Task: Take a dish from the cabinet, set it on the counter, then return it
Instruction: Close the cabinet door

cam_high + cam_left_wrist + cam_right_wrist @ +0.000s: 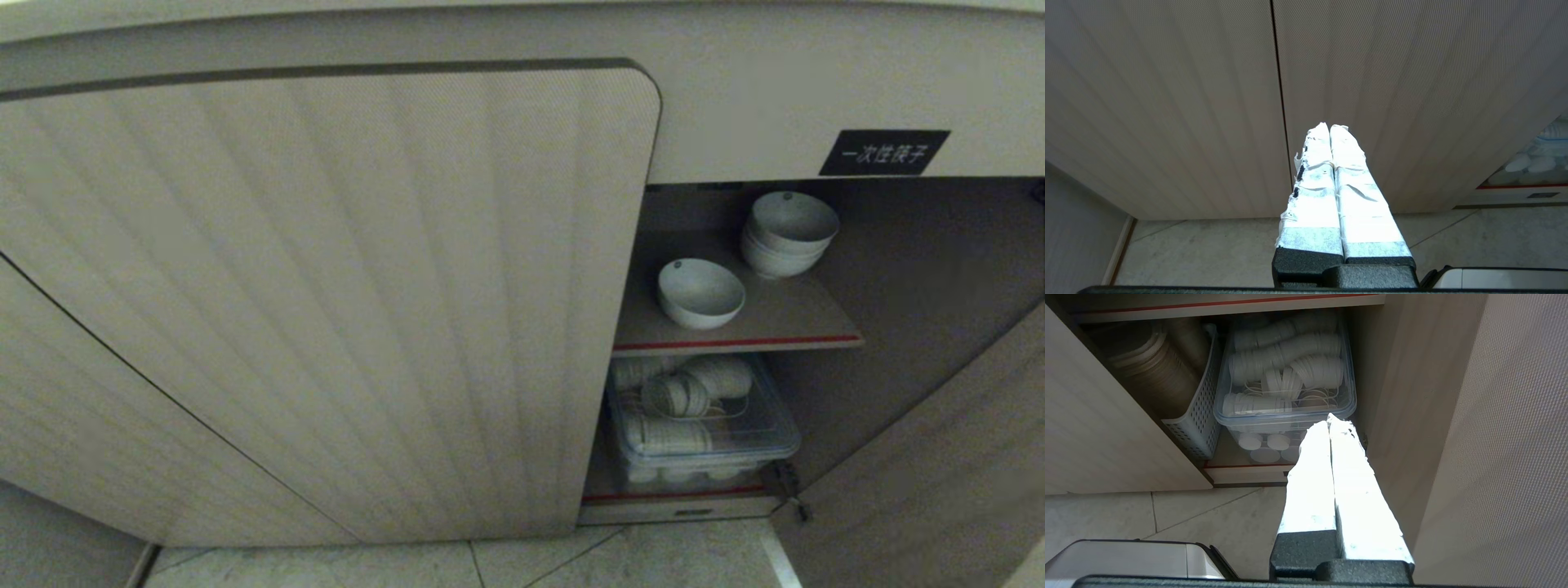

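Observation:
The dish [700, 291], a small white bowl, stands alone on the red-edged upper shelf [784, 341] of the cabinet [326, 310], whose right side is open under a black label [883, 152]. Neither arm shows in the head view. My left gripper [1329, 127] is shut and empty, low in front of the closed ribbed door. Also shut and empty, my right gripper [1329, 419] hangs low outside the opening, before the bottom compartment. The counter is out of view.
A stack of white bowls [788, 233] stands behind the dish. Below, a clear lidded box [1286, 375] of white cups sits next to a perforated basket [1196, 416] of brown dishes. The open door [1494, 437] stands at the right. Tiled floor [490, 567] lies below.

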